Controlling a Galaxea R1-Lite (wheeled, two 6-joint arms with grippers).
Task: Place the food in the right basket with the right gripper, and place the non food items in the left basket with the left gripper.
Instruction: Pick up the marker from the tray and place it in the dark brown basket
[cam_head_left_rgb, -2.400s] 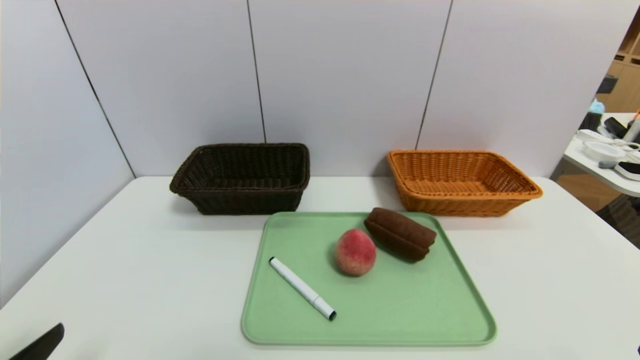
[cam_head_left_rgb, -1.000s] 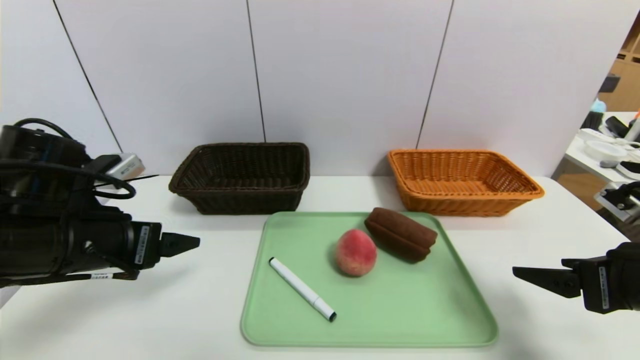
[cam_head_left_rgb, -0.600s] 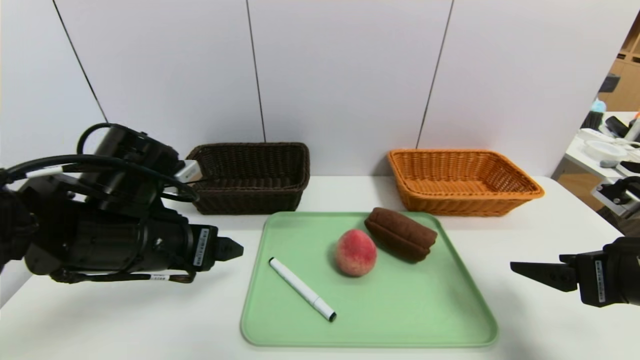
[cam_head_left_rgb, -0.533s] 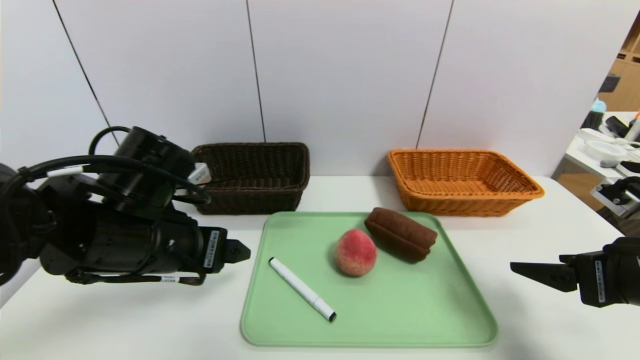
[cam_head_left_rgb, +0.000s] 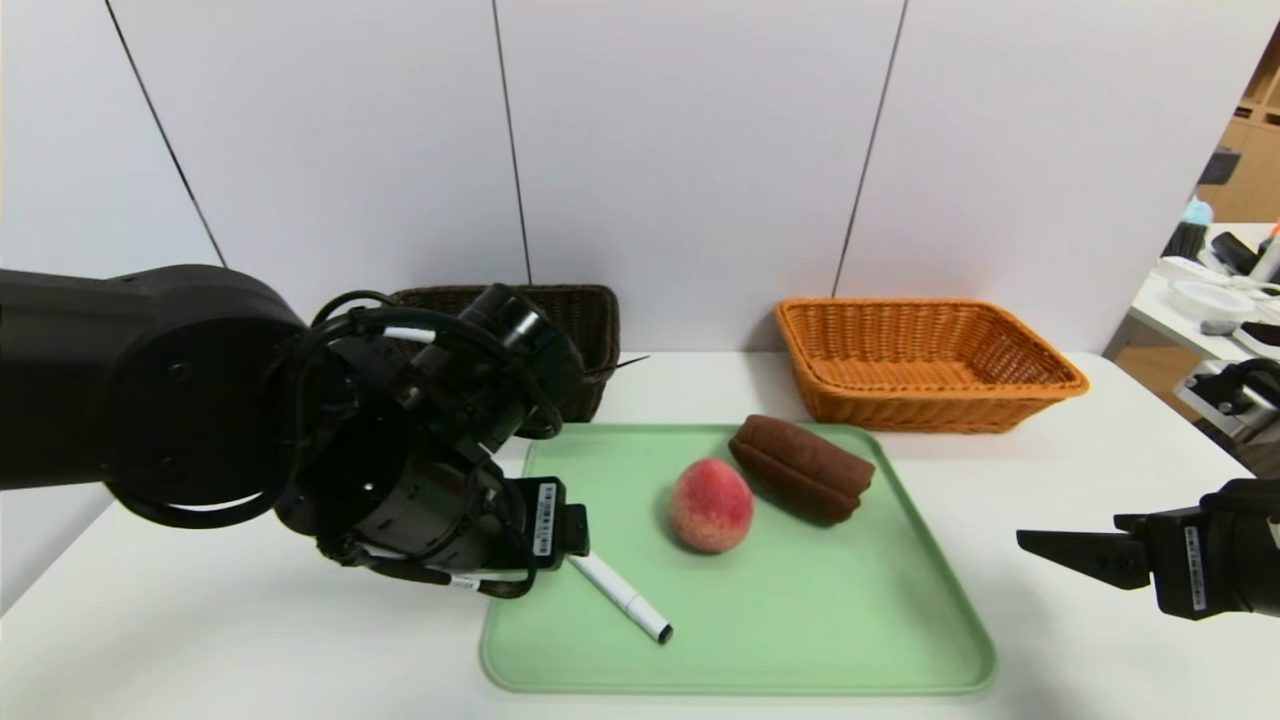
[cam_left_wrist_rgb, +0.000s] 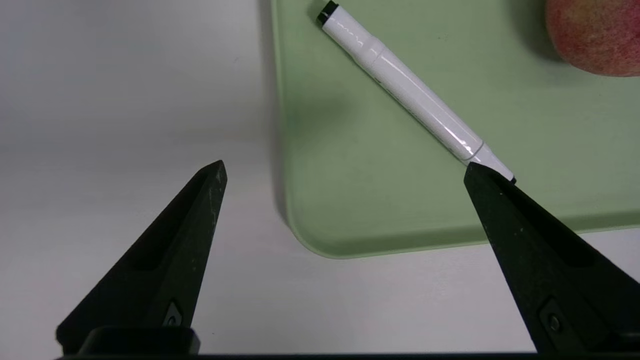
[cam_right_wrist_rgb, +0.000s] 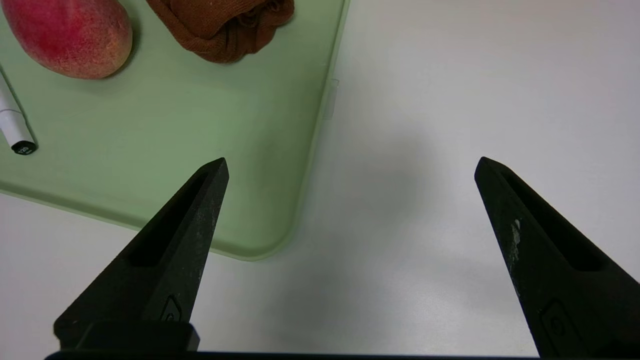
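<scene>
Over tray's near-left corner (cam_left_wrist_rgb: 325, 250), our left pincer (cam_left_wrist_rgb: 345, 162) has swung in, wide open; marker (cam_left_wrist_rgb: 420, 95) likely first.

Head view: left arm (cam_head_left_rgb: 430, 450) covers much of the dark basket (cam_head_left_rgb: 600, 320) and one end of the marker (cam_head_left_rgb: 622, 597) — basket's inside mostly hidden. Right arm (cam_head_left_rgb: 1240, 545) cut off by the edge. Left wrist view: peach (cam_left_wrist_rgb: 597, 37) cropped. Right wrist view: peach, marker, brown cloth roll (cam_right_wrist_rgb: 225, 30) — all cropped.
</scene>
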